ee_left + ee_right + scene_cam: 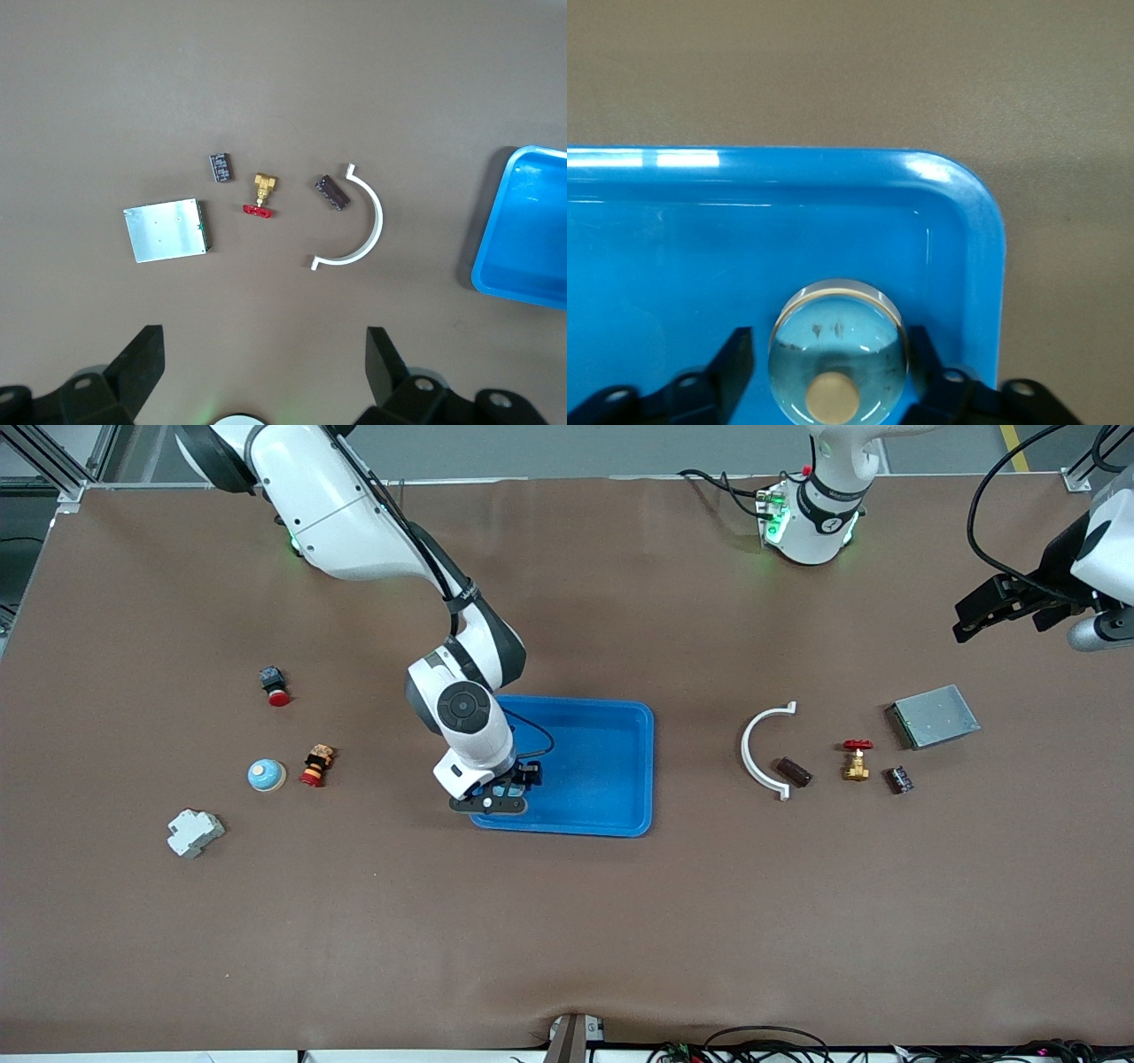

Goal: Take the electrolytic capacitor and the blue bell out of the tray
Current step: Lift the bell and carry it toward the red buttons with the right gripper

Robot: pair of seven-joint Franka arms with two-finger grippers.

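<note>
A shiny dome bell (837, 345) with a tan button rests in the blue tray (651, 779), in the corner nearest the front camera at the right arm's end; the tray rim also shows in the right wrist view (983, 230). My right gripper (505, 790) is low over that corner and open, its fingers (740, 359) on either side of the bell, with a small gap on one side. The capacitor (795, 771), a dark brown cylinder, lies on the table inside a white curved clamp's arc; it also shows in the left wrist view (332, 193). My left gripper (970, 615) is open and empty, high over the left arm's end of the table.
A white curved clamp (760, 751), a brass valve with a red handle (856, 760), a small black part (900, 780) and a metal box (935, 716) lie near the capacitor. Two red-tipped buttons (275, 686) (316, 766), a blue dome (266, 775) and a white breaker (195, 833) lie at the right arm's end.
</note>
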